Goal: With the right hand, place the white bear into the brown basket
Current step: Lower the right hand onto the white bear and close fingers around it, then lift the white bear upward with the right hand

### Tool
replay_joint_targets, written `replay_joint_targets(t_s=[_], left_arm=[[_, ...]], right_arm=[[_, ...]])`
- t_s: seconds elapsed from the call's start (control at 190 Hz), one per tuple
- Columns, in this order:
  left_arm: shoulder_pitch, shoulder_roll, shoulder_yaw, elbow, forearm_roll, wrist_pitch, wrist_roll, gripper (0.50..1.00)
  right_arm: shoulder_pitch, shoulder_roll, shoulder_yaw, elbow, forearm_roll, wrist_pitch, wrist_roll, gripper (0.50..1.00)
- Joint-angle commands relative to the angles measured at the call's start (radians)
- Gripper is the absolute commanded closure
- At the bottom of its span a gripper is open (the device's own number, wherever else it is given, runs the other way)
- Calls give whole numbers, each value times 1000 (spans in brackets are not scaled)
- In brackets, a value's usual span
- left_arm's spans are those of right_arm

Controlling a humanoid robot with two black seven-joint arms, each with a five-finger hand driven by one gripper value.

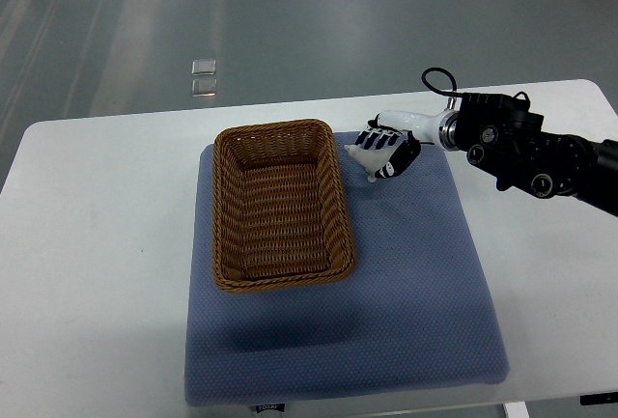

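The brown wicker basket [280, 206] stands on the left half of a blue mat [425, 283], empty inside. My right hand [384, 151] comes in from the right edge and hangs just off the basket's upper right corner. Its fingers are curled around a small white bear [366, 157], of which only a white part shows at the hand's left side. The bear is held above the mat, right of the basket rim. The left arm is out of view.
The mat lies on a white table [97, 244]. The black arm segment [531, 153] with a looped cable crosses the table's upper right. A small clear object [204, 76] lies on the floor beyond the table.
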Motion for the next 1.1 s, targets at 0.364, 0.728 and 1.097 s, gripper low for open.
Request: replay_joint_targets(t_s=[0.364, 0.728, 1.097], left_arm=[[1, 0, -1, 2, 0, 0, 0, 500], [0, 0, 0, 2, 0, 0, 0, 500], [-2, 0, 2, 0, 0, 0, 0, 500]], right_arm=[[8, 2, -38, -14, 2, -14, 27, 996], [292, -235, -2, 245, 229, 122, 13, 996], [439, -288, -34, 357, 292, 150, 0, 993]])
